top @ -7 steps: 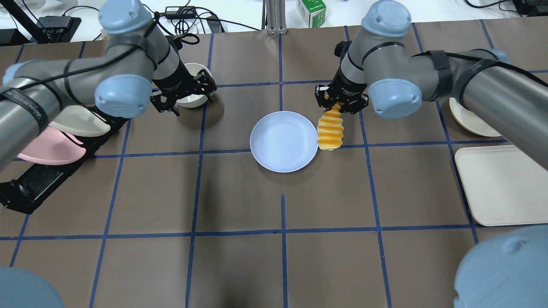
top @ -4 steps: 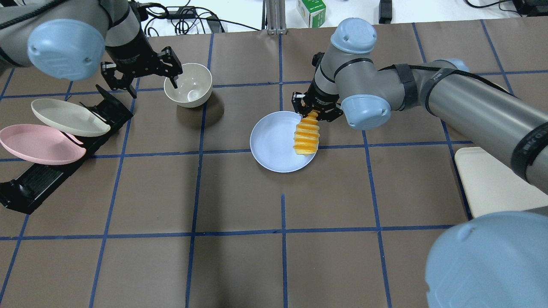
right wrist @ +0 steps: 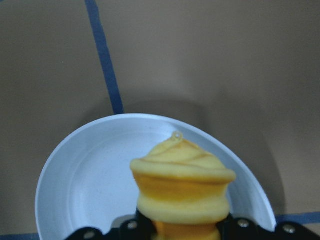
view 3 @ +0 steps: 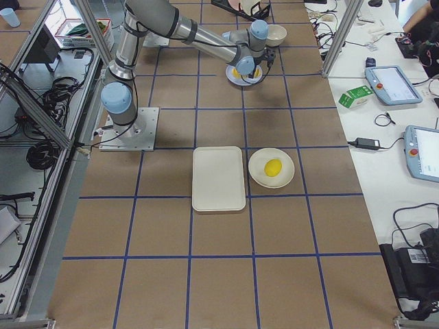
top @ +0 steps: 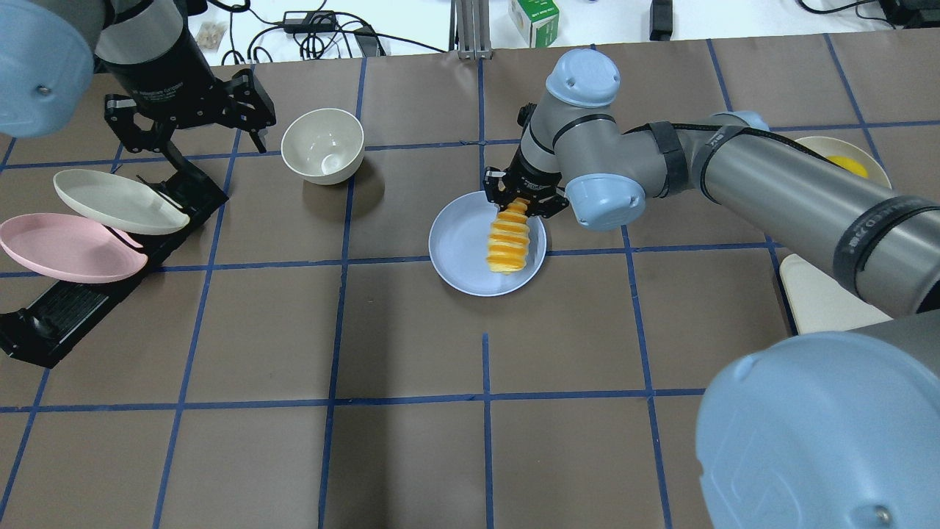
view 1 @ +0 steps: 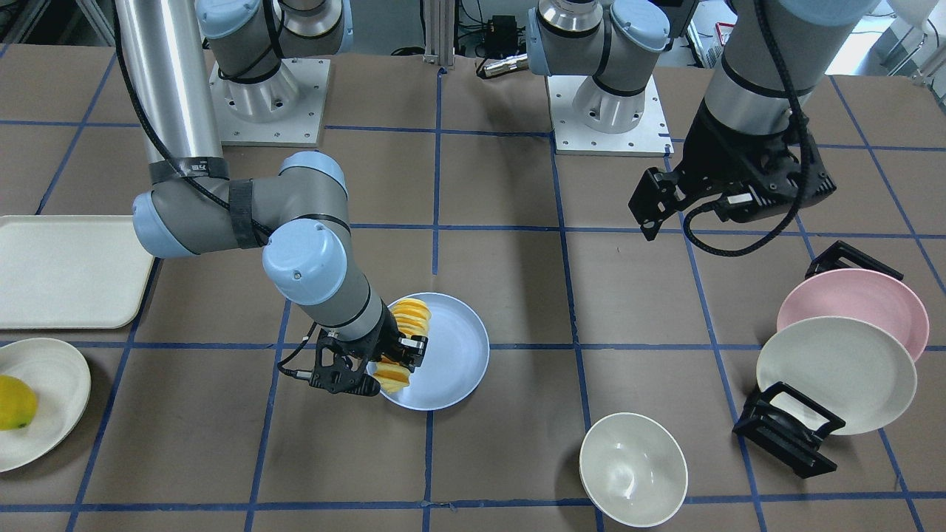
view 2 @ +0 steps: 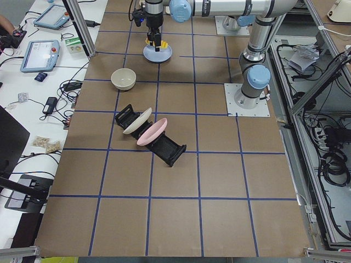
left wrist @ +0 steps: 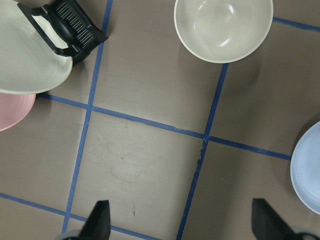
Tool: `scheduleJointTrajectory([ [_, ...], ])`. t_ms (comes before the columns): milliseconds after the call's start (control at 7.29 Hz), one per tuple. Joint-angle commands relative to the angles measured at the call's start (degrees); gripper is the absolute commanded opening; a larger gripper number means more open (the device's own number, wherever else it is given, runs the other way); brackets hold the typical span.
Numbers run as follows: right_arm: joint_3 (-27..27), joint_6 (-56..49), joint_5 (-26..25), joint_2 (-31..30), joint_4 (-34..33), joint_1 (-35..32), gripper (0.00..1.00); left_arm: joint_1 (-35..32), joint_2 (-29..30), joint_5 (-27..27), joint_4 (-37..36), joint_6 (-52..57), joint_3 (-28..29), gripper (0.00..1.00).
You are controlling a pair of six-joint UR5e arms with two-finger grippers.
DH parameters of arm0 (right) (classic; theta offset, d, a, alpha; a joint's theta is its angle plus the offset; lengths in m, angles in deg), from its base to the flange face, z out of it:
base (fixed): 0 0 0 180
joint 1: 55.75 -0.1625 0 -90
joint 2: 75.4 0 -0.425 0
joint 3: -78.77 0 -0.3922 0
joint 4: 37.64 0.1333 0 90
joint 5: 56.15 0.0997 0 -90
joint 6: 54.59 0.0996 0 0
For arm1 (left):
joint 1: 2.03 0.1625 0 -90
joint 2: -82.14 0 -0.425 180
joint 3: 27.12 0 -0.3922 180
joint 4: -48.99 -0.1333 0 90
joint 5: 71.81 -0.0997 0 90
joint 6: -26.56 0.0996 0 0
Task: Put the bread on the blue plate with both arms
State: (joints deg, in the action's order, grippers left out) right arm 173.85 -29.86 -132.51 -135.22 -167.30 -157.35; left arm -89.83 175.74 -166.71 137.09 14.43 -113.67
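- Over the last second your right arm carried the long ridged loaf of bread, striped yellow and orange-brown, from just beside the rim onto the round, pale blue shallow plate.
- In the overhead view the loaf lay over the plate's right half, fully inside the rim.
- The right pincer was clamped around the loaf's middle, with bread sticking out on both sides of its jaws.
- Whether the loaf's underside was resting on the plate or hanging just above it, I could not tell from any view.
- Meanwhile your left arm drew back from the cream bowl towards the black rack holding a cream plate and a pink plate.
- The left pincer was spread wide and held nothing; its wrist view showed only bare bench between the fingertips.
- My reading: the carry was done and only the release remained. The left arm had no share in this placing.
- The loaf looked soft and slightly glossy, with deep rounded ridges like joined slices, tapering to a small nub.
- The plate was matte with a faint speckle and a low raised rim, which should stop the loaf rolling off.
- The bench was covered in dull brown sheet marked with blue tape lines.
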Motion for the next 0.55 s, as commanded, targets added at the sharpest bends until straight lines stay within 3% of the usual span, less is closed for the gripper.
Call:
scheduleJointTrajectory([
  [0, 0.2, 0.1, 0.1, 0.6, -0.1, -0.7, 0.51, -0.6, -1.9, 0.9, 0.8, 0.1, -1.6, 1.00],
  [275, 0.1, 0.1, 0.0, 1.3, -0.1, -0.7, 0.90, -0.4, -3.7, 2.1, 0.8, 7.2, -3.4, 1.00],
  [412, -0.3, 0.1, 0.3, 1.2, -0.2, -0.7, 1.00, 0.0, -3.9, 2.3, 0.8, 10.5, -4.6, 1.00],
])
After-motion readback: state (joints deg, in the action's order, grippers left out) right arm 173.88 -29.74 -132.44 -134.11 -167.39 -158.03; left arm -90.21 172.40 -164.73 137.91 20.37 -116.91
